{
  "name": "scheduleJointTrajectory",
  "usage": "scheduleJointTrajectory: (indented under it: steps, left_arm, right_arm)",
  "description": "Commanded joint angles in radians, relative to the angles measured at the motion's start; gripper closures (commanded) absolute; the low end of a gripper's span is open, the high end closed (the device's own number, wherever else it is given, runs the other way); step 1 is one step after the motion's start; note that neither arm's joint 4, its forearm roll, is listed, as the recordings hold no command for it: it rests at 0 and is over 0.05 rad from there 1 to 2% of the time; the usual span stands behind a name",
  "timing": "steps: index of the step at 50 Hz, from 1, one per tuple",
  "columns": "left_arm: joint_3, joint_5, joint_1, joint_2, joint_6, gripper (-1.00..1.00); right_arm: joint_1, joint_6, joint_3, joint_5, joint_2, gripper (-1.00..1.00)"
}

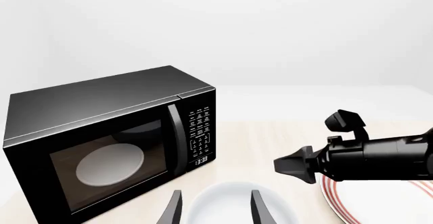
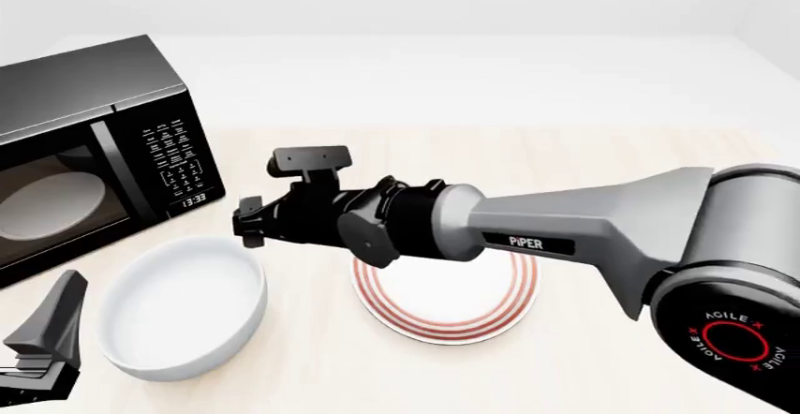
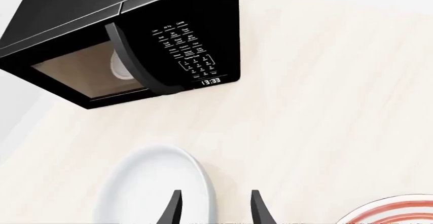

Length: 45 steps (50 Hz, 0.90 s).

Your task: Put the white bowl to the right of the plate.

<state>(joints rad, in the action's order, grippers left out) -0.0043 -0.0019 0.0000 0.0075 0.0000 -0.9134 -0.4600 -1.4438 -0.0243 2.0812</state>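
Observation:
The white bowl [image 2: 182, 306] sits on the table at front left, just in front of the microwave. The plate [image 2: 448, 318], flat with red rings, lies to the bowl's right, partly covered by my right arm. My right gripper [image 2: 246, 223] reaches leftward over the plate and hovers by the bowl's far right rim. In the right wrist view this gripper [image 3: 216, 211] is open, with the bowl's rim [image 3: 203, 183] showing between its fingers. My left gripper [image 2: 48, 332] stands open, left of the bowl. In the left wrist view the bowl [image 1: 230, 196] lies beyond that gripper [image 1: 216, 211].
A black microwave [image 2: 88, 142] with its door shut stands at the back left, close behind the bowl, with a pale disc [image 1: 110, 164] inside. Light wooden table extends to the right of the plate [image 1: 333, 196].

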Motion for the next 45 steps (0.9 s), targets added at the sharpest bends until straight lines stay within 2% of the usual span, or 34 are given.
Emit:
scheduleJointTrajectory:
  steps: [1, 45]
  left_arm:
    - [0.0, 0.0, 0.0, 0.0, 0.0, -1.0]
    - [0.0, 0.0, 0.0, 0.0, 0.0, -1.0]
  right_arm:
    - [-0.008, -0.017, 0.016, -0.03, 0.017, -1.0]
    - [-0.012, -0.06, 0.038, -0.085, 0.071, -1.0]
